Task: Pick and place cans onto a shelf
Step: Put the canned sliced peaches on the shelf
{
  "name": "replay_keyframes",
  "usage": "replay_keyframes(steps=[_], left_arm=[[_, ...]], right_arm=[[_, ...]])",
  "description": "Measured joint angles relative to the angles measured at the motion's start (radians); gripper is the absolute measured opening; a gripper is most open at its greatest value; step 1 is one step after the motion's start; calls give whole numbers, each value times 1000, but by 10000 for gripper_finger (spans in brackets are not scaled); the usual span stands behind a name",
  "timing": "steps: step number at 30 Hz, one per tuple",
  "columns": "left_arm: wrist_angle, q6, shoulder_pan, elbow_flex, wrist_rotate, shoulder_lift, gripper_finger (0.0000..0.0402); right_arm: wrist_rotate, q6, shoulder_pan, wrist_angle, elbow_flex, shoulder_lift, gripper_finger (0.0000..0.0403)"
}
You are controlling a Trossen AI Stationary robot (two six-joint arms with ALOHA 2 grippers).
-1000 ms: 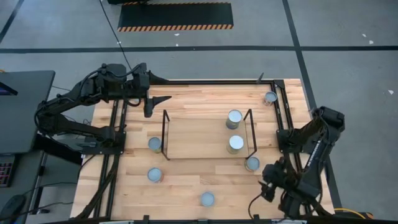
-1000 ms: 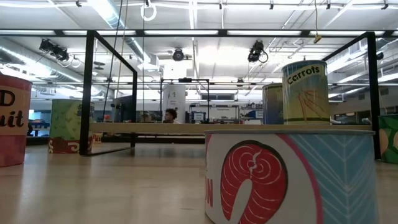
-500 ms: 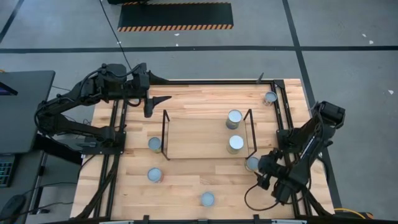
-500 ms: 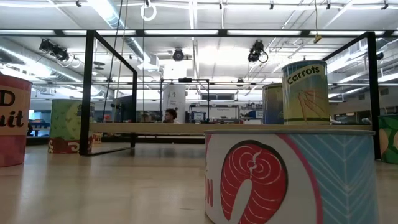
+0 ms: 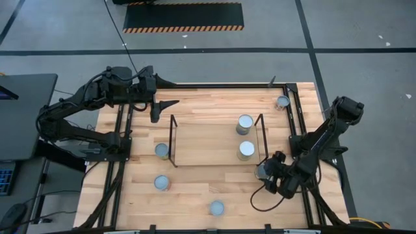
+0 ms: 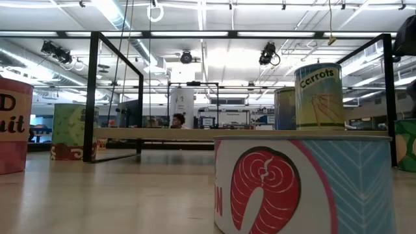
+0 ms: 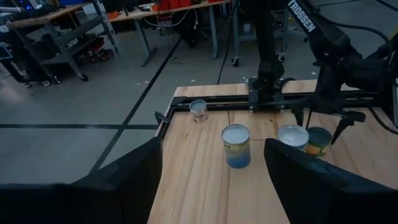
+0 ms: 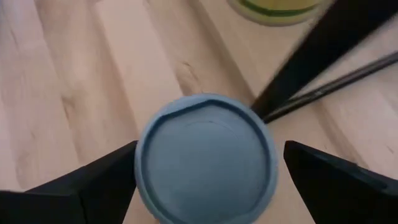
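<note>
Silvery-grey lid fills the right wrist view, and that's our target can [image 8: 206,158], sitting squarely between the right gripper's [image 5: 270,177] two dark fingers [image 8: 68,186], which are spread wide on either side with daylight between pad and tin. Nothing clamped yet! From above, the gripper sits low over the can, just outside the shelf's [image 5: 208,140] right-hand wire frame [image 5: 262,140], towards the table's [image 5: 195,107] right edge and near its front right corner. The black frame rods run right behind the can, very close.

Two cans are up on the shelf board already, the carrots can [image 6: 319,96] and its neighbour [image 5: 245,124], both at the board's right end. Out on the wood, one can [image 5: 282,102] waits in the far right corner, one [image 5: 162,151] stands just outside the shelf's left frame, another [image 5: 162,182] nearer the front left, and the salmon can [image 5: 217,208] sits by the front edge.

The left gripper [image 5: 164,106] hangs parked near the far left corner, fingers apart, holding nothing.

So this looks like the approach to a pick. The next move calls for closing on the tin squarely, then a straight lift high enough to clear that wire frame before swinging inward to the board.
</note>
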Motion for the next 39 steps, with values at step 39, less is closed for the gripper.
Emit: replay_keyframes(steps=[39], left_arm=[[5, 0, 0, 0, 0, 0, 286]], right_arm=[[-317, -1003, -334, -36, 742, 105, 291]])
